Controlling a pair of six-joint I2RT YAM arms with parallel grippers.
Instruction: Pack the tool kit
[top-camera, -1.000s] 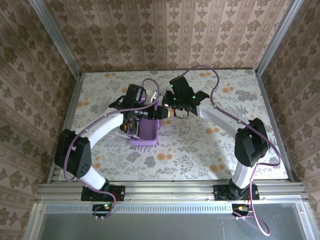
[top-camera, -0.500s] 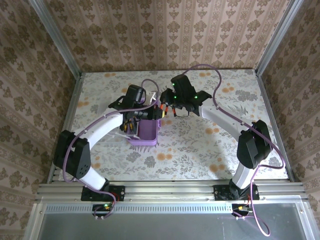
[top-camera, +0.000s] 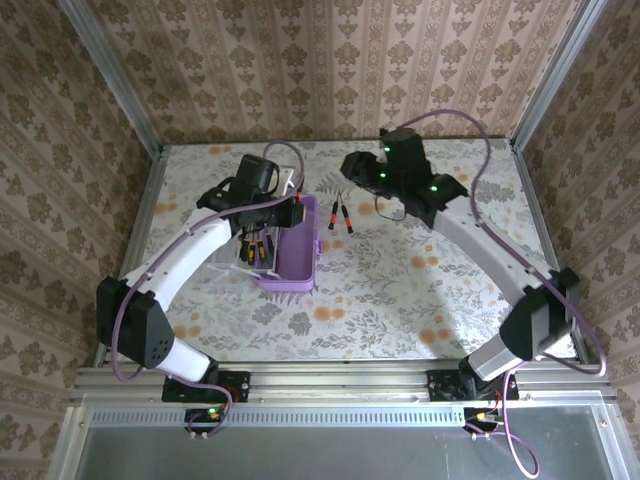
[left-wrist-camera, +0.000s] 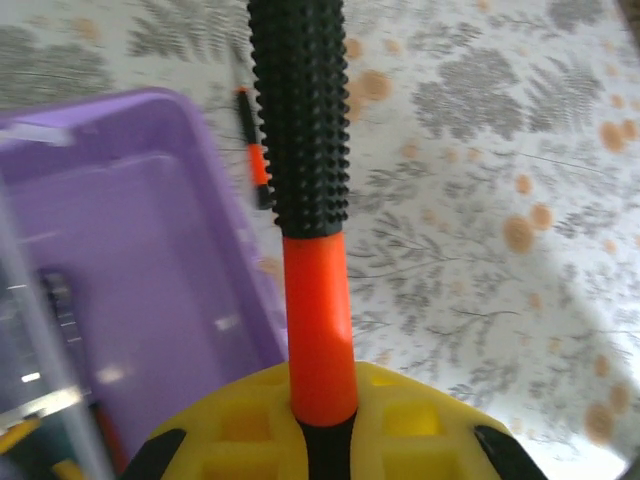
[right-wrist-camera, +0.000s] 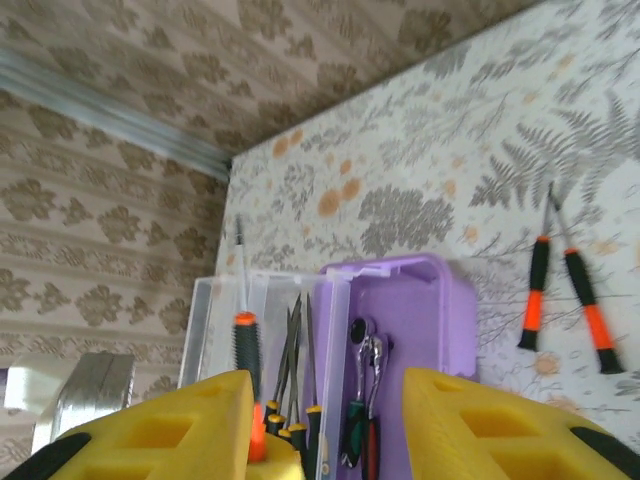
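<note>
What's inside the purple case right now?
A chrome ratchet and thin tools lie in the purple case; their handles show between the right gripper's fingers.

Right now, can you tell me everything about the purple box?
The purple box is a plastic case with rounded corners, lying open on the flowery table. Its clear lid is folded out flat beside it, holding several screwdrivers. A shiny metal tool lies in the purple half.
</note>
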